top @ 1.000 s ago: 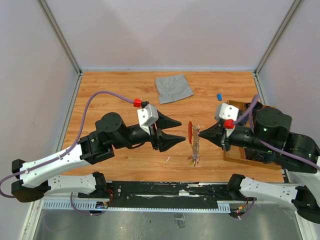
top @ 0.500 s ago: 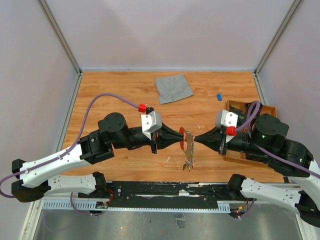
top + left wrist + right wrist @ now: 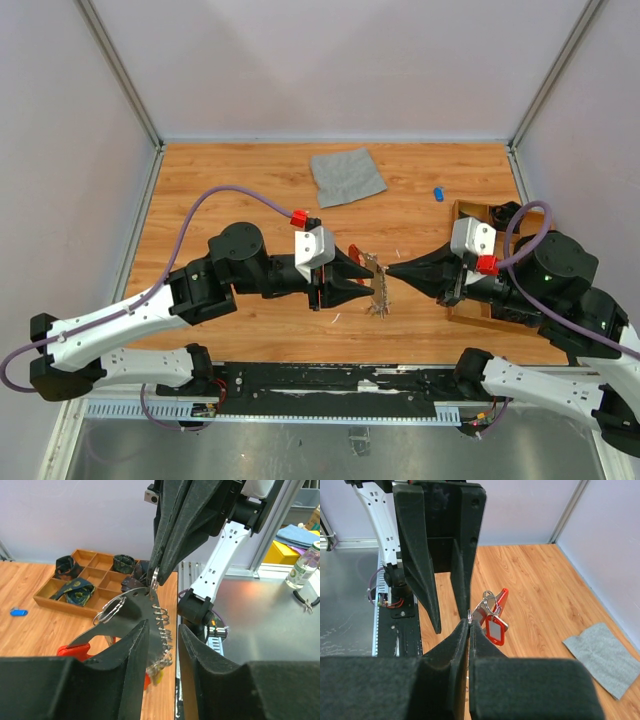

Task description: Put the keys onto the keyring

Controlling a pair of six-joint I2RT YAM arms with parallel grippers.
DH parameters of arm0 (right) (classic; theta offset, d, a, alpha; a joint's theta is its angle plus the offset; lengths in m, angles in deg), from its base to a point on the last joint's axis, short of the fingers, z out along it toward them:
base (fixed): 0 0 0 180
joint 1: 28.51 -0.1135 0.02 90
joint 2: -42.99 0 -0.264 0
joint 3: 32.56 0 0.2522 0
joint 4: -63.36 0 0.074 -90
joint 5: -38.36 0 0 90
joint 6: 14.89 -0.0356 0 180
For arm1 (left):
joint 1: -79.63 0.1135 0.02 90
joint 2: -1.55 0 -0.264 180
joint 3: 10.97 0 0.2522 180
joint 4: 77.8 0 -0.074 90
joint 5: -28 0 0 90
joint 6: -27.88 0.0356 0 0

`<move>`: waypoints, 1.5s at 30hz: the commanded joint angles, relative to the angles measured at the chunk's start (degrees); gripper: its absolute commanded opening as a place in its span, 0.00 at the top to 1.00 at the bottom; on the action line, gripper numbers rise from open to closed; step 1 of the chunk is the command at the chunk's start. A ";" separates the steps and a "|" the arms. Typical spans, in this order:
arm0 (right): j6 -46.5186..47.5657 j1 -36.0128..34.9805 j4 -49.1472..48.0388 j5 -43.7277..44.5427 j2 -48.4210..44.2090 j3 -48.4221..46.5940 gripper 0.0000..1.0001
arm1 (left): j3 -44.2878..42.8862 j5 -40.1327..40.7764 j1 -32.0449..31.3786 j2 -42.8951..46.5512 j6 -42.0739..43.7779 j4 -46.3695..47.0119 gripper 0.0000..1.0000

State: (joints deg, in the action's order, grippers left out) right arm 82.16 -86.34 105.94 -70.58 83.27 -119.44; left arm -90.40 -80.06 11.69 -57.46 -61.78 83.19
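The keyring [image 3: 375, 283] hangs in the air between my two grippers: a red clip [image 3: 503, 597], a red tag [image 3: 495, 630] and a silvery strip with small rings [image 3: 132, 607]. My right gripper [image 3: 469, 621] is shut on one small ring at its top [image 3: 154, 578]. Tiny keys with red and yellow heads [image 3: 156, 672] dangle from the bottom. My left gripper [image 3: 164, 626] stands slightly open right against the strip, and the small rings hang in the gap between its fingers. A blue-headed key [image 3: 438, 193] lies on the table at the far right.
A grey cloth square [image 3: 347, 176] lies at the back of the wooden table. A wooden compartment tray [image 3: 466, 209] with dark rolled items sits at the right, partly under my right arm. Walls enclose the table on three sides.
My left gripper has moved right up to the keyring, narrowing from wide open, then parting a little. My right gripper has carried the keyring slightly left.
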 commanded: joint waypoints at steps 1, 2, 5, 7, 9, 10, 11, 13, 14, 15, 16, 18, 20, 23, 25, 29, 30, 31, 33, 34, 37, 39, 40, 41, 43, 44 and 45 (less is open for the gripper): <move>-1.16 0.34 -5.06 -3.43 -0.01 0.66 1.00 | -1.46 -0.35 0.26 -0.06 0.01 2.70 0.63; -1.20 0.34 -5.05 -3.78 0.13 0.62 1.00 | -1.42 -0.18 0.21 0.00 -0.01 2.79 0.61; -1.00 0.34 -4.92 -4.84 0.40 0.68 1.00 | -1.46 0.58 0.20 -0.06 -0.04 2.97 0.58; -0.68 0.34 -4.38 -5.05 0.56 0.56 1.00 | -1.48 1.40 0.26 -0.03 0.08 2.98 0.57; -0.21 0.34 -3.69 -5.05 0.60 0.35 1.00 | -1.33 1.94 0.25 0.18 0.05 3.05 0.56; -0.13 0.34 -3.29 -5.10 0.69 0.25 1.00 | -1.25 2.14 0.25 0.41 0.07 3.24 0.56; -0.14 0.34 -3.08 -5.25 0.73 0.25 1.00 | -1.17 2.28 0.22 0.57 0.02 3.46 0.56; -0.11 0.34 -2.90 -5.52 0.82 0.21 1.00 | -1.03 2.40 0.19 0.64 -0.03 3.87 0.55; -0.06 0.34 -2.81 -5.65 0.86 0.28 1.00 | -0.94 2.41 0.20 0.64 -0.12 3.97 0.55; -0.15 0.34 -2.74 -5.79 0.86 0.35 1.00 | -0.91 2.34 0.26 0.64 -0.13 4.06 0.56; -0.11 0.34 -2.65 -5.80 0.93 0.28 1.00 | -0.90 2.36 0.22 0.64 -0.13 4.15 0.56; -0.11 0.34 -2.45 -6.05 1.06 0.34 1.00 | -0.96 2.23 0.20 0.77 -0.19 4.33 0.57; -0.02 0.34 -2.18 -6.27 1.23 0.18 1.00 | -0.97 1.96 0.27 0.88 -0.25 4.54 0.62; 0.16 0.34 -1.76 -6.43 1.47 0.13 1.00 | -0.80 1.28 0.22 1.21 -0.49 5.08 0.68; 0.15 0.34 -1.73 -6.62 1.65 0.15 1.00 | -0.65 0.80 0.26 1.36 -0.69 5.38 0.70; 0.15 0.34 -1.70 -6.64 1.87 0.15 1.00 | -0.66 -0.08 0.24 1.01 -0.95 5.69 0.70; 0.16 0.34 -1.74 -6.64 2.00 0.13 1.00 | -0.67 -0.30 0.25 0.88 -1.06 5.70 0.71; 0.16 0.34 -1.81 -6.64 2.07 0.13 1.00 | -0.75 -0.40 0.26 0.78 -1.06 5.71 0.72; 0.16 0.34 -1.90 -6.72 2.17 0.19 1.00 | -0.71 -0.61 0.27 0.66 -1.05 5.70 0.76; 0.16 0.34 -1.94 -6.72 2.18 0.13 0.99 | -0.70 -0.59 0.24 0.60 -1.11 5.70 0.79; 0.23 0.34 -2.13 -6.73 2.03 0.17 1.00 | -0.69 -0.72 0.26 0.56 -1.10 5.70 0.87; 0.24 0.34 -2.40 -6.68 1.77 0.25 1.00 | -0.62 -0.66 0.26 0.57 -1.15 5.78 0.96; 0.22 0.34 -2.49 -6.72 1.62 0.33 1.00 | -0.69 -0.70 0.27 0.56 -1.18 5.74 0.99; 0.28 0.34 -2.64 -6.83 1.39 0.37 0.99 | -0.77 -0.87 0.26 0.56 -1.21 5.79 1.00; 0.45 0.34 -3.25 -7.31 0.91 0.80 0.97 | -0.69 -0.92 0.19 0.62 -1.29 6.06 1.00; 0.57 0.36 -3.80 -7.67 0.47 1.32 0.93 | -0.56 -0.89 0.21 0.76 -1.45 6.31 0.99; 0.65 0.34 -4.60 -7.89 -0.13 1.90 0.89 | -0.47 -1.04 0.26 0.92 -1.65 6.85 1.00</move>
State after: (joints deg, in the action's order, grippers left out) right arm 82.09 -86.34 105.44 -76.53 85.04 -118.66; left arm -90.40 -80.35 11.69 -57.22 -62.70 86.79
